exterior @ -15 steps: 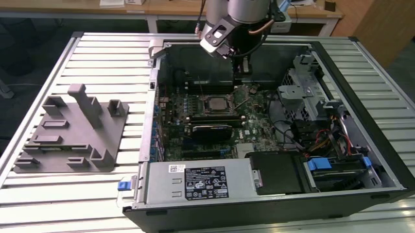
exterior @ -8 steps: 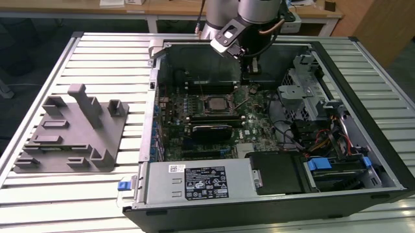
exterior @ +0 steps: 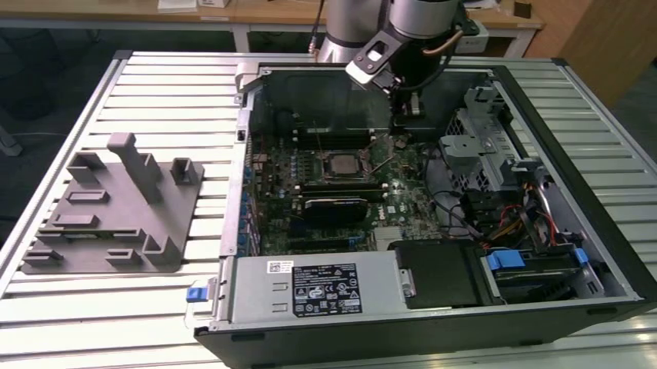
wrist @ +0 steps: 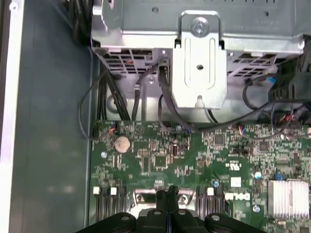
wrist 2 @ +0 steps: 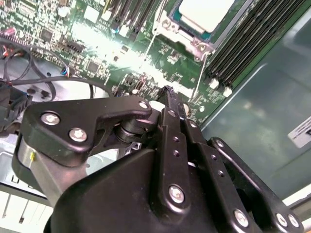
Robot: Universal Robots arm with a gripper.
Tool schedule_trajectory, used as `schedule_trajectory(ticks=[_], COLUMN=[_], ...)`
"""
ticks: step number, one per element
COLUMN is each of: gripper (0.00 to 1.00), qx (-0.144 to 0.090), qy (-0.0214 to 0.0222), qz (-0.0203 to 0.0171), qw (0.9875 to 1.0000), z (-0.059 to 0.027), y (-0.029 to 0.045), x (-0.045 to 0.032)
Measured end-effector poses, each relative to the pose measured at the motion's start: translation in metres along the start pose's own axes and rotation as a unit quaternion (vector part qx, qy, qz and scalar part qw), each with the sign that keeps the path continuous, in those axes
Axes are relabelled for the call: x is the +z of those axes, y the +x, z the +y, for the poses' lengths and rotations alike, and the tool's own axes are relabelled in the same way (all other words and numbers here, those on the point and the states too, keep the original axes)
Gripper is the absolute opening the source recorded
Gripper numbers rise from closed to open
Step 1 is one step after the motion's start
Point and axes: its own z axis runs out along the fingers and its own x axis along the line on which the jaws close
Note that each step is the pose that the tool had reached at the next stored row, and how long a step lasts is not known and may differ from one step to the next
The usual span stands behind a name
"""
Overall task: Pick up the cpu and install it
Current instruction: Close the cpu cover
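since the cpu sits flat inside the socket on the motherboard, i'd judge the pick-up over and the placing part of the install done. nothing is in the gripper. jaws are clenched tip to tip on nothing; both wrist views show the two fingers pressed together with no gap. the cpu's pale silver top plate shows in the second wrist view, framed by the socket's metal surround, ram slots just beside it. can't tell whether the retention frame or lever is latched down.

pose: arm reaches in over the far wall of the case, wrist angled, gripper pointing down above the board. it hangs off to the exterior view's right of the socket and nearer the far wall — near the cpu but apart from it, no contact. drive cage and loose black cables are close by.

my read on the next move: it calls for confirming seat and latch, and any travel has to stay clear of cables and cage — tight space. grey tray sits outside on the table, well apart.
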Motion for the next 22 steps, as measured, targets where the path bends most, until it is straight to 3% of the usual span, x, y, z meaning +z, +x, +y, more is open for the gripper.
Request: schedule_trajectory(ticks=[3, 11, 22], gripper=[0.11, 0.11, 0.11], qx=[0.0, 0.0, 0.0], qy=[0.0004, 0.0003, 0.0004], qz=[0.0, 0.0002, 0.0], qw=[1.0, 1.0, 1.0], z=[0.0046, 0.0051, 0.0096], y=[0.0, 0.0, -0.0001], x=[0.0005, 0.0014, 0.0123])
